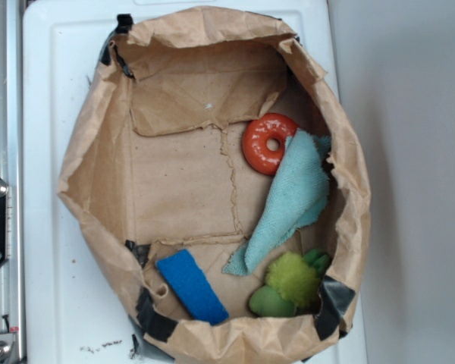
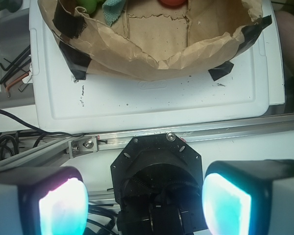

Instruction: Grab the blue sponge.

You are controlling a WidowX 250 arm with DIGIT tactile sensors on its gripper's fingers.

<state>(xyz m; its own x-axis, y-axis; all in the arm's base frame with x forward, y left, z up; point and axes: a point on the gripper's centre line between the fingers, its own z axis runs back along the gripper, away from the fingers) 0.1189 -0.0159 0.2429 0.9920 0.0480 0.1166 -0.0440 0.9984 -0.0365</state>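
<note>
Gripper spread, outside paper bag; blue sponge beside bag wall; descent risks snagging crumpled rim.

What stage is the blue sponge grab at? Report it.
Nothing is done yet: the blue sponge lies flat on the floor of the paper bag, untouched. In hand: nothing. The tool is open and empty, outside the bag by the white tray. Left: reach into the bag, descend on the sponge, close and lift.
</note>
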